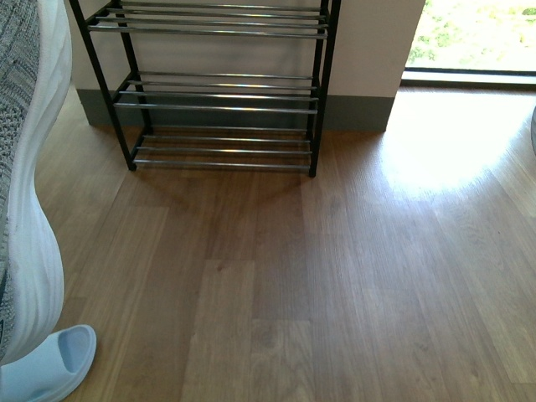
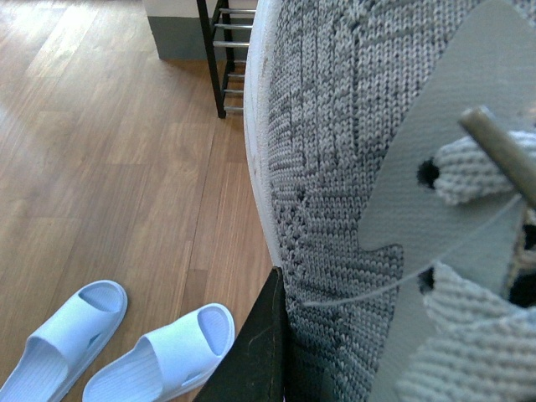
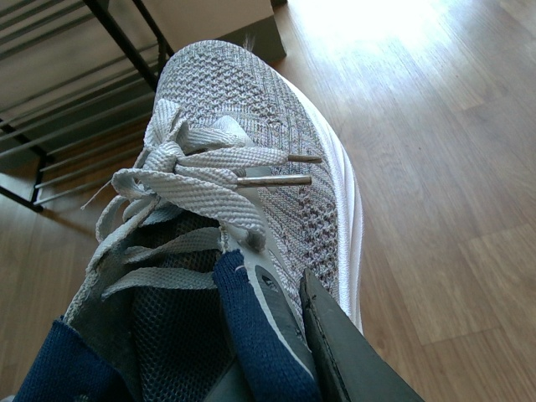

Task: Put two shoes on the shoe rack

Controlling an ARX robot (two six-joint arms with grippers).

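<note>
One grey knit sneaker [image 1: 29,193] with a thick white ridged sole hangs at the front view's left edge, held off the floor. It fills the left wrist view [image 2: 352,184], where my left gripper [image 2: 280,360] is shut on its knit side; one dark finger [image 2: 255,352] shows. The second grey knit sneaker [image 3: 251,151], with grey laces and navy lining, is in the right wrist view. My right gripper [image 3: 293,335] is shut on its collar. The black shoe rack [image 1: 222,84] with chrome rods stands against the wall ahead, its tiers bare. Neither gripper shows in the front view.
Two pale blue slides [image 2: 117,343] lie on the wood floor; one shows in the front view [image 1: 50,364] at the lower left. A grey skirting and white wall [image 1: 368,50] stand behind the rack. A bright glass door [image 1: 473,38] is at the back right.
</note>
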